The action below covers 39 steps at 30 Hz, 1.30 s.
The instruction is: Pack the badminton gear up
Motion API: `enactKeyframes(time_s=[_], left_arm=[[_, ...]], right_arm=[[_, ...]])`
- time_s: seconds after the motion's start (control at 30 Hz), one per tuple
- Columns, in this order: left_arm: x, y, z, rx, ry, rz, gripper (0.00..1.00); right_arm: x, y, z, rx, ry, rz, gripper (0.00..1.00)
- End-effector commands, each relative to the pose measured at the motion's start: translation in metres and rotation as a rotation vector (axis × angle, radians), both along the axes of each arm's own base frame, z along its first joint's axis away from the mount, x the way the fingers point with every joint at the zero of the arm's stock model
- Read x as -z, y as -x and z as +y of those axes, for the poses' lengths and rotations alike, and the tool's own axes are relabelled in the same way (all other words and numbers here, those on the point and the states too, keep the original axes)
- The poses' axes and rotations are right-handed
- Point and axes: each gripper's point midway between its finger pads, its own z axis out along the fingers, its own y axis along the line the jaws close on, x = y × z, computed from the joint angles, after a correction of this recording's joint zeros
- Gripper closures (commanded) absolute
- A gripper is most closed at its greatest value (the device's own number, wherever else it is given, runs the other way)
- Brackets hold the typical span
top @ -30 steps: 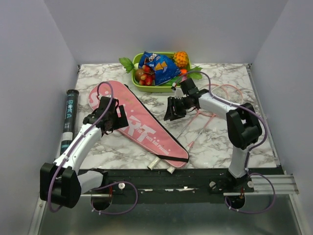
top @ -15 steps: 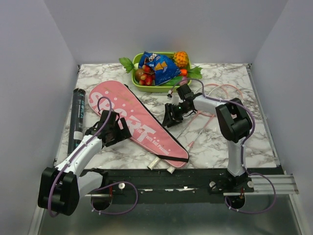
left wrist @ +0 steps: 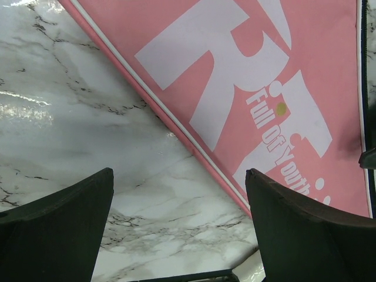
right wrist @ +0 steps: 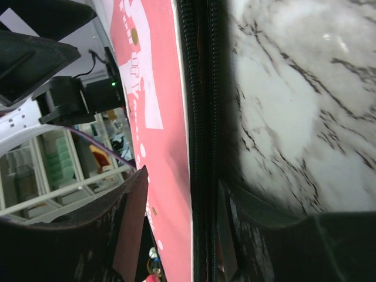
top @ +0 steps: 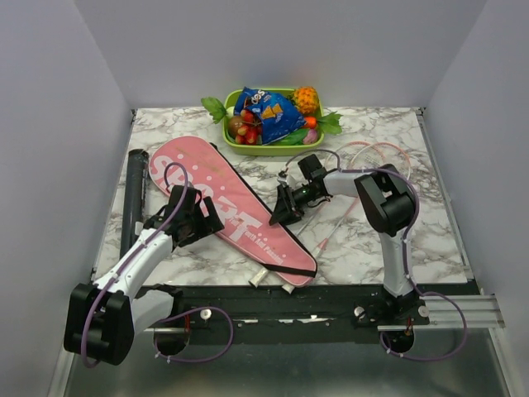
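**Left pincer** [left wrist: 179, 232]: released. Its fingers [left wrist: 56, 229] are wide apart with nothing between them. Below the gap are bare marble worktop [left wrist: 70, 117] and the white-piped left border of the pink bag [left wrist: 264, 70], which passes under the right-hand finger (big white letters and a smaller line, "Full Of Youth", are legible). In the top view this pincer hangs over the bag's left border, roughly midway along it.

**Right pincer** [right wrist: 182, 182]: the jaws are narrowed, one finger on either side of the bag's black zip edge. The zip lies against one finger, and a strip of pink shows beside the other. I cannot tell whether the edge is actually pinched. The top view puts it at the bag's right border, across from the left pincer.

**Bag:** flat on the worktop and lying diagonally. The wide round end is far-left, the narrow end is at the front edge, and the lettering faces up.

**Rackets** [top: 382, 157]: on the worktop to the right of the bag and outside it. The pink hoops are far-right, partly behind the right arm, and the shafts slant toward the centre of the front edge.

**Tube** [top: 134, 194]: long and black, along the worktop's left edge, beside the bag.

**Green tray** [top: 248, 150]: at the far edge, just beyond the bag's wide end. It holds toy fruit and a blue snack packet [top: 269, 112].
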Motion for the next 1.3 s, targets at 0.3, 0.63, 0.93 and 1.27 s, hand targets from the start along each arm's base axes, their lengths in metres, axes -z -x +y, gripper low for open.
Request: enactKeyframes(time_s=[0.3,0.63,0.93,1.27], left_arm=[[-0.017,0.001,-0.004,0.009,0.039,-0.070,0.01],[-0.060,-0.005,0.004,-0.037,0.045,-0.242,0.01],[-0.077,-0.004,0.014,-0.045,0.013,-0.325,0.01],[-0.092,-0.007,0.016,-0.037,-0.009,-0.359,0.01]], right_arm=[[-0.014,0.021,0.046,-0.104,-0.067,0.004,1.00],[-0.115,-0.020,0.045,-0.046,-0.001,-0.415,0.99],[-0.221,-0.043,0.047,0.129,-0.092,-0.731,0.99],[-0.232,-0.051,0.012,0.583,-0.071,-0.634,0.99]])
